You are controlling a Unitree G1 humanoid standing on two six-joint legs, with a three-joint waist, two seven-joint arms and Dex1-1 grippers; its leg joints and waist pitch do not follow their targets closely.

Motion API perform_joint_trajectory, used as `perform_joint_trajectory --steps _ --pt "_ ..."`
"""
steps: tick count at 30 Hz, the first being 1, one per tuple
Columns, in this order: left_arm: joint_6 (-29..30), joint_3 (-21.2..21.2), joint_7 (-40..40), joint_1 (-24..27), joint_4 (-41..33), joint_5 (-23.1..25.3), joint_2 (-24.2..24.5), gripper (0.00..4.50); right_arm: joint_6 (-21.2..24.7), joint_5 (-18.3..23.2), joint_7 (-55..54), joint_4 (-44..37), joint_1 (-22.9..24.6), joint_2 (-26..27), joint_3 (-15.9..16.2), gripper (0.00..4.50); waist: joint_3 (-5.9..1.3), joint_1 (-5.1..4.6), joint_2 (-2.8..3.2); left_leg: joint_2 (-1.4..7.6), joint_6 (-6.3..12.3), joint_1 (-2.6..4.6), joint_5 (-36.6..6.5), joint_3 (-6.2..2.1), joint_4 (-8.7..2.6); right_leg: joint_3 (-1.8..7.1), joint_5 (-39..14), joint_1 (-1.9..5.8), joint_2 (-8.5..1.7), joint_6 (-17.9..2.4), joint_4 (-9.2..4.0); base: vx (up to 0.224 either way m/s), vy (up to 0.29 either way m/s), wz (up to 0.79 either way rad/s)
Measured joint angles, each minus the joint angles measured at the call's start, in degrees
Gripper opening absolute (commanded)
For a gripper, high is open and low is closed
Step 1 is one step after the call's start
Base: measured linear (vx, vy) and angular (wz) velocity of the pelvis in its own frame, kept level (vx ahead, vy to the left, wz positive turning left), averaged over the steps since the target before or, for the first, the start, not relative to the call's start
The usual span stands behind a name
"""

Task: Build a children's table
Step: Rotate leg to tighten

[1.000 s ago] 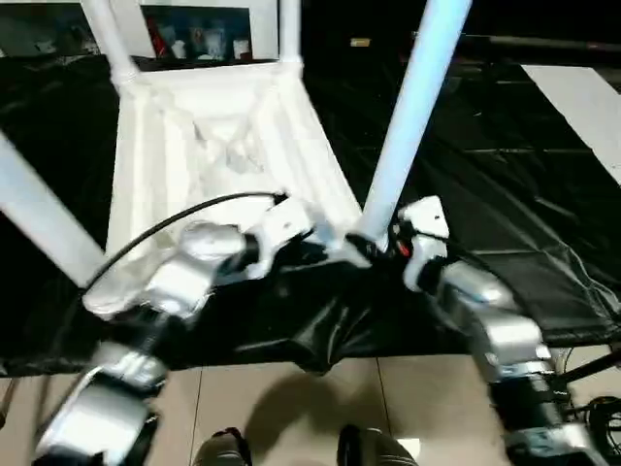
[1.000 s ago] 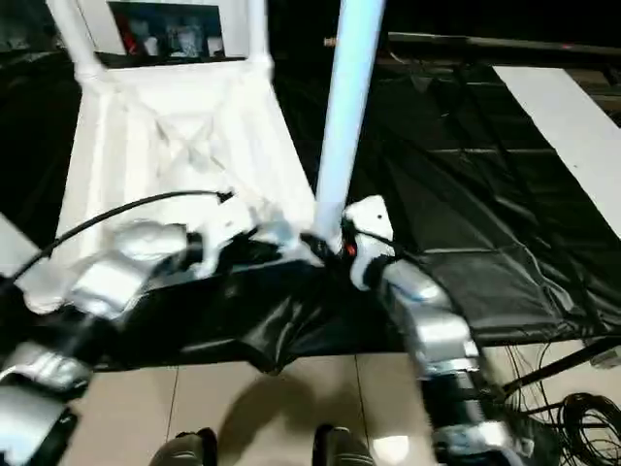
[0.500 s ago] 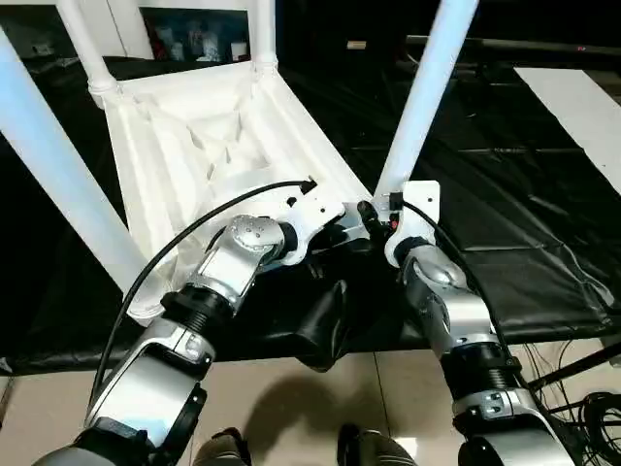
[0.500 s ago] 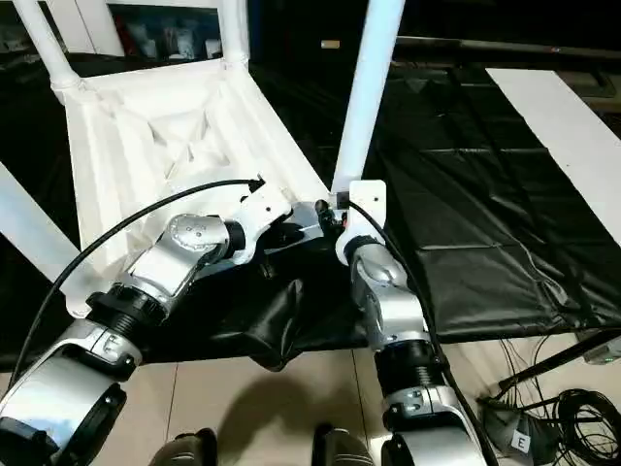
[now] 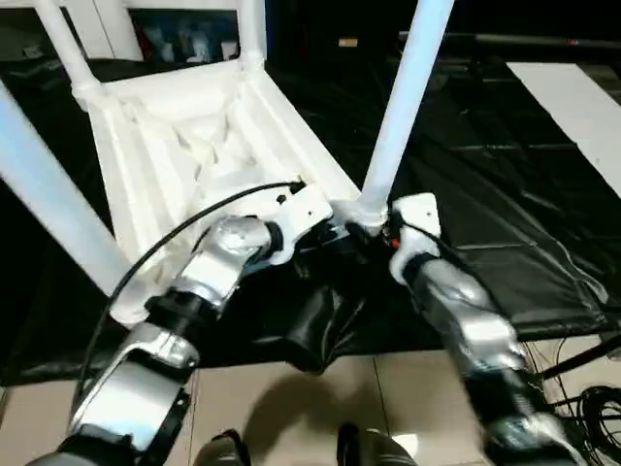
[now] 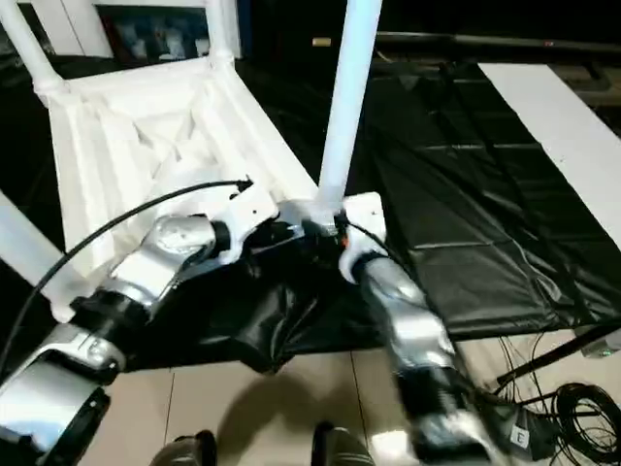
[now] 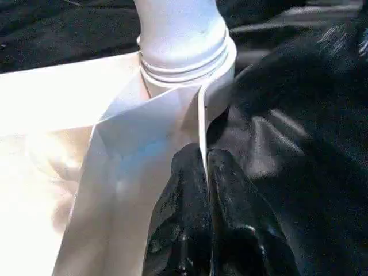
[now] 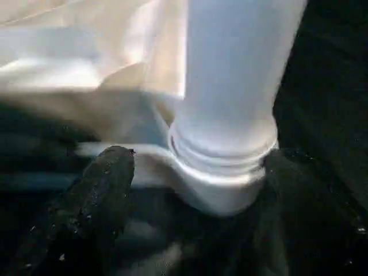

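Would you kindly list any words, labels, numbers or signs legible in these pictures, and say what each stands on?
"E": on a small white tag on the floor by the cables.
Items in the cabinet behind the table top: too blurred to read.
Nothing else legible.

We're in a robot test space here, a lab or workshop floor rather than a home. Crinkled black plastic sheeting (image 5: 505, 194) covers the work area over pale beige floor tiles (image 5: 291, 408). Loose black cables (image 6: 572, 403) trail by the edge, a white glass-door cabinet (image 5: 184, 34) stands behind, and a flat white board (image 5: 577, 102) lies alongside.
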Motion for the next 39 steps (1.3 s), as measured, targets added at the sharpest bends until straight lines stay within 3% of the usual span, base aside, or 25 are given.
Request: perform_joint_trajectory --steps 4,9,13,19,22,28,33,36,37,39 --pt "-3.7 -0.4 -8.1 3.3 -3.6 -2.0 3.8 0.0 1.1 3.5 10.5 -6.5 3.3 -7.8 1.0 3.87 -0.35 0.7 0.59 0.06 -0.01 0.02 0.0 0.09 -0.08 -0.07 0.3 0.02 0.01 -0.2 0.06 0.0 0.0 0.0" --pt "-5.8 -1.3 -17.3 7.0 -8.6 -5.0 8.3 0.0 -0.5 4.2 20.2 -10.2 5.5 -14.8 1.5 3.87 -0.79 1.86 1.17 0.08 0.05 -0.08 0.0 0.42 0.11 -0.01 0.0 0.07 -0.02 -0.2 0.09 0.051 0.013 0.01" --pt "-5.6 -1.5 -20.8 8.7 -11.4 -5.7 10.3 0.0 -0.6 4.4 23.6 -11.6 6.5 -16.2 2.3 3.87 -1.17 1.74 1.25 0.11 0.82 -0.45 -0.3 0.53 0.75 0.04 -0.1 -0.05 -0.07 -0.4 0.16 0.0 0.0 0.0" --pt "-5.7 -1.4 -21.7 9.1 -11.3 -6.0 11.5 0.0 -0.7 4.7 24.5 -11.8 6.8 -16.6 2.7 3.87 -1.42 1.7 1.39 0.16 0.6 -0.44 -0.5 0.47 1.72 0.08 -0.1 -0.03 -0.17 -0.4 1.06 0.0 0.0 0.0" --pt "-4.7 -1.3 -22.2 9.4 -11.2 -6.4 11.6 0.43 -0.8 4.7 24.7 -11.8 6.8 -16.7 2.9 3.96 -1.64 1.73 1.62 0.15 0.56 -0.4 -0.5 0.44 2.11 0.13 -0.1 -0.01 -0.24 -0.4 1.49 -0.034 -0.003 0.01" --pt "-2.0 2.5 -24.2 13.9 -20.7 -13.0 12.3 0.87 -0.3 5.1 23.9 -15.7 9.3 -16.8 2.0 3.96 -2.51 2.24 1.69 0.1 0.54 -0.14 -0.5 0.44 2.26 0.08 -0.3 0.15 -0.45 0.0 1.92 0.0 0.0 0.0" --pt "2.2 8.3 -20.9 19.0 -31.0 -19.3 12.8 0.87 1.9 6.7 23.7 -21.5 13.6 -18.4 1.1 3.96 -3.04 2.93 1.53 0.1 0.52 -0.05 -0.5 0.39 2.27 0.09 -0.4 0.19 -0.46 0.1 1.92 0.0 0.0 0.0" --pt "6.1 13.0 -16.0 24.5 -37.9 -21.8 12.1 0.87 4.4 8.1 23.5 -25.3 14.8 -18.5 0.8 3.96 -3.68 2.85 2.2 0.05 0.52 0.06 -0.5 0.29 2.32 0.09 -0.4 0.24 -0.52 0.1 1.84 0.0 0.0 0.0" --pt "7.7 15.0 -13.0 27.0 -40.5 -22.7 10.9 1.06 5.3 9.1 23.6 -26.4 15.0 -18.6 0.7 3.96 -3.76 2.81 2.33 0.01 0.53 0.14 -0.5 0.29 2.36 0.04 -0.5 0.27 -0.58 0.2 1.83 0.0 0.0 0.0" --pt "8.9 17.8 -8.0 31.5 -44.1 -23.1 8.4 1.06 6.3 9.7 23.6 -27.5 15.1 -18.4 0.7 3.96 -3.83 2.64 2.31 0.03 0.53 0.17 -0.5 0.21 2.41 -0.09 -0.5 0.28 -0.6 0.3 1.8 0.0 0.0 0.0"
